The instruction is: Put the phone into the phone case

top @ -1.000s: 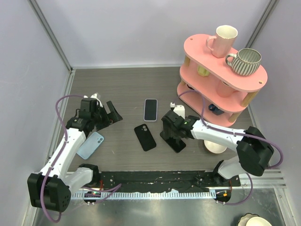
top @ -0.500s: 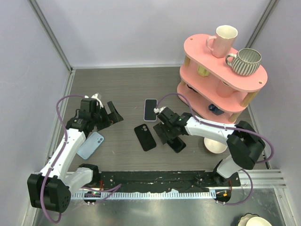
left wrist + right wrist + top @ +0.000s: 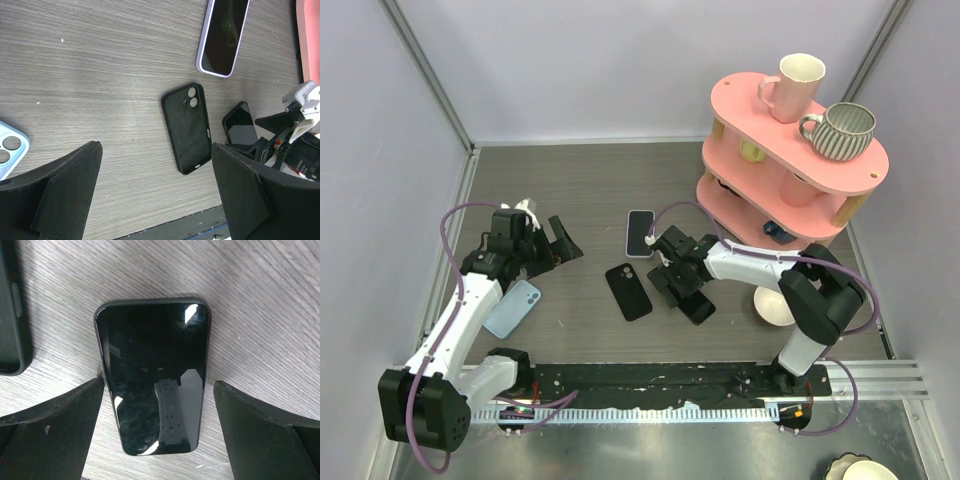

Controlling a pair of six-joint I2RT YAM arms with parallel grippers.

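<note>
- Two arms work over a grey wood-grain tabletop (image 3: 590, 190), with the phones and cases lying flat on it.
- Right fingers (image 3: 55, 430) are spread wide, one on each side of the black phone (image 3: 152, 375), low over it. They grip nothing.
- Black phone lies screen up on the tabletop, just right of the black phone case (image 3: 628, 291). A narrow gap separates them, so the phone is not in the case.
- Black phone case looks open side up, with its camera cutout at the far end. It sits at a slight angle.
- Left fingers (image 3: 65, 195) are also wide open and empty, held above the tabletop on the left. They face the case from well apart.
- Lavender-edged phone (image 3: 640, 232) lies screen up, beyond the black case and close to the right wrist.
- Light blue case (image 3: 512, 307) lies at near left, just beside the left forearm.
- Pink tiered shelf (image 3: 790, 150) stands at far right, with a cream mug (image 3: 798, 82) and a ribbed grey mug (image 3: 845, 130) on its top tier.
- White bowl (image 3: 775, 310) sits on the tabletop in front of the shelf, partly hidden by the right arm.
</note>
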